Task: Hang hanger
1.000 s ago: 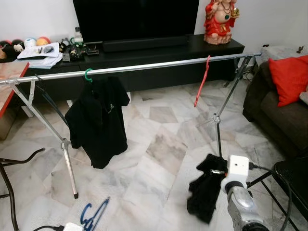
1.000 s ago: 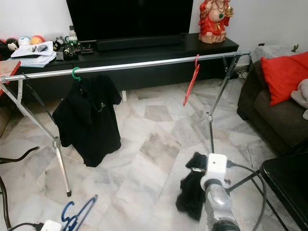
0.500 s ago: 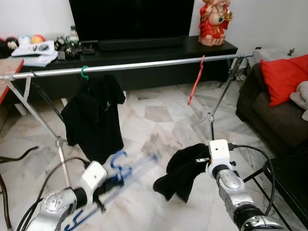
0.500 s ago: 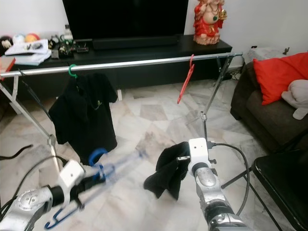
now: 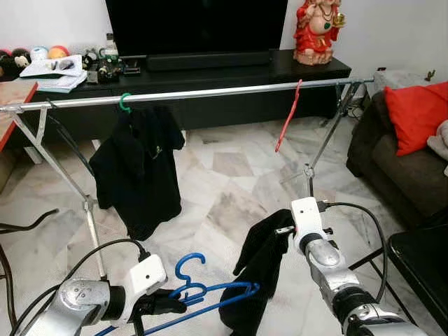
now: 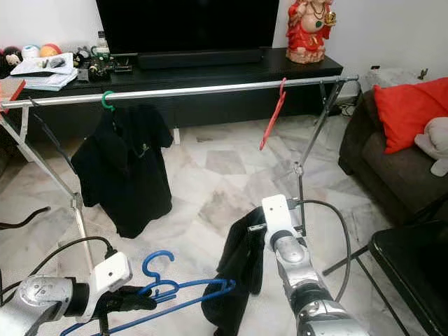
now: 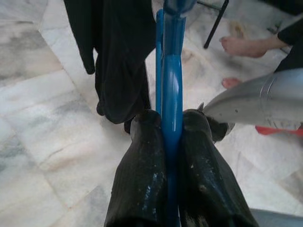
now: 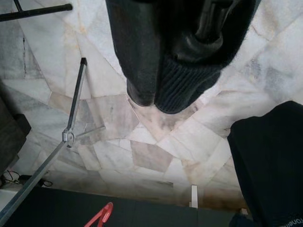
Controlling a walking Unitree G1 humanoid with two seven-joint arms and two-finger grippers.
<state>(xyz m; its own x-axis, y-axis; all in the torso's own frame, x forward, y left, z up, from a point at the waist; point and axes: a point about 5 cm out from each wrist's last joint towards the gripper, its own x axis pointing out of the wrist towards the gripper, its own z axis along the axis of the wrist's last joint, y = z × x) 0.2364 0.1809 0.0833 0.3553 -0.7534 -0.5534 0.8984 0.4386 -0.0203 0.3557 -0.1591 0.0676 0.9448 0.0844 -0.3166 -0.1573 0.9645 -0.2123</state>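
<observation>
My left gripper (image 5: 170,303) is low at the left, shut on a blue hanger (image 5: 213,295) that lies almost level, its hook (image 5: 189,264) pointing up. In the left wrist view both black fingers (image 7: 142,165) clamp the blue hanger (image 7: 171,90). My right gripper (image 5: 281,233) is shut on a black garment (image 5: 255,276) that hangs limp, its lower part touching the hanger's far end. The same garment (image 8: 170,56) shows in the right wrist view. Behind runs a silver clothes rail (image 5: 217,92) with a black shirt (image 5: 136,171) on a green hanger (image 5: 125,103) and a bare red hanger (image 5: 288,119).
A black TV console (image 5: 210,70) stands behind the rail. A dark sofa with a red cushion (image 5: 418,115) is at the right, a black chair (image 5: 420,259) near my right arm. The rail's legs (image 5: 91,231) and cables cross the marble floor. A person's bare foot (image 7: 241,45) is nearby.
My left arm came up from below with the blue hanger and swung it right, up to the garment. My right gripper carried the garment left and up; it now hangs straighter.
</observation>
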